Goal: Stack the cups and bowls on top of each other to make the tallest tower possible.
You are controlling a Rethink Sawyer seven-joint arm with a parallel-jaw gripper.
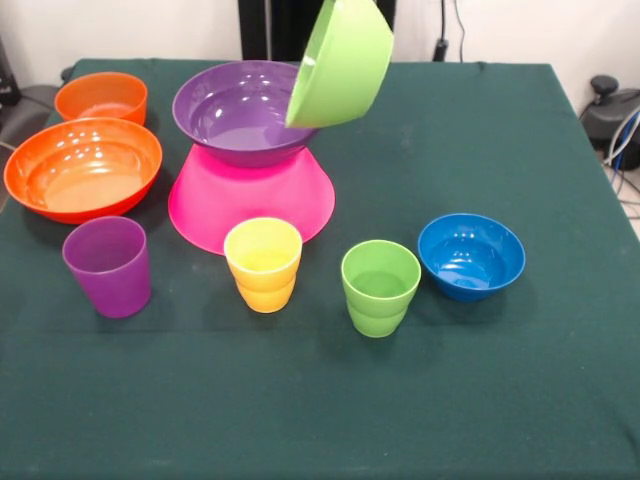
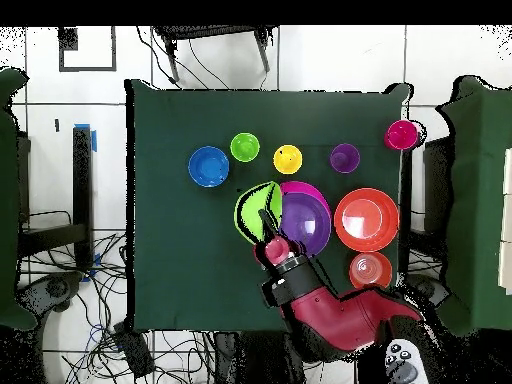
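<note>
The inverted pink bowl (image 1: 250,205) carries the purple bowl (image 1: 240,112), which sits upright on it. My gripper (image 2: 267,228) is shut on the rim of the lime green bowl (image 1: 343,62) and holds it tilted in the air at the purple bowl's right edge. In the front view the gripper is out of frame, above the top edge. The purple cup (image 1: 108,265), yellow cup (image 1: 263,264) and green cup (image 1: 380,287) stand in a row in front. The pink cup (image 2: 401,133) shows only in the overhead view, at the table's corner.
The large orange bowl (image 1: 83,168) and small orange bowl (image 1: 101,97) sit left of the pile. The small blue bowl (image 1: 471,255) sits right of the green cup. The table (image 1: 500,380) is covered in dark green cloth.
</note>
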